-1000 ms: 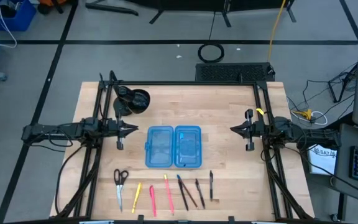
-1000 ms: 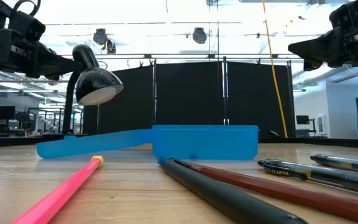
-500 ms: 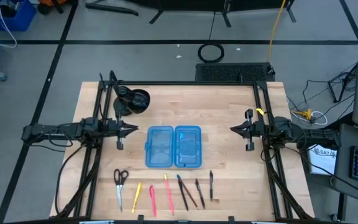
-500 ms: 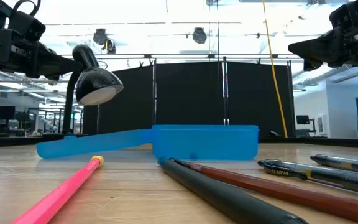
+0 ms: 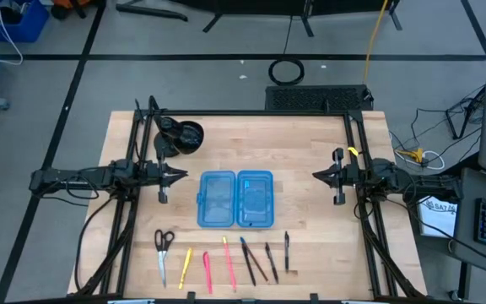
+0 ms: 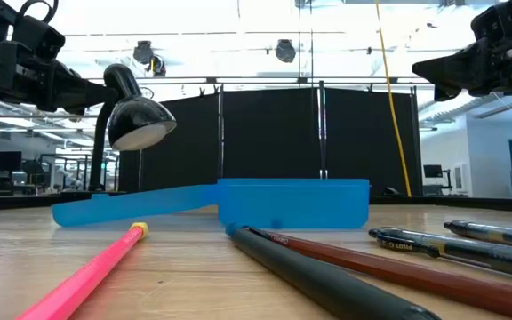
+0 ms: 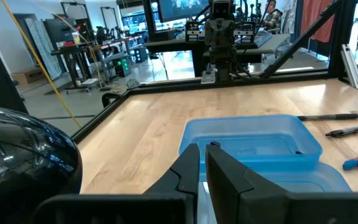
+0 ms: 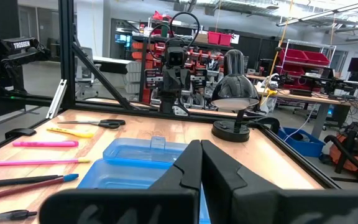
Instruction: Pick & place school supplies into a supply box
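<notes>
My left tool [image 5: 181, 176]: fingers nearly together, empty, beside the open translucent blue plastic box [image 5: 235, 199].
My right tool [image 5: 316, 176]: pressed together, empty.
Pens, scissors [image 5: 164, 242]: on the table [image 5: 310, 143].

You get bright, even overhead light on the pale wooden table [image 5: 310, 152], with only faint shadows. In the low view the ceiling glares white and the nearest pink pencil [image 6: 87, 271] is blurred. Highlights gleam on the glossy black lamp shade [image 7: 23, 155].
</notes>
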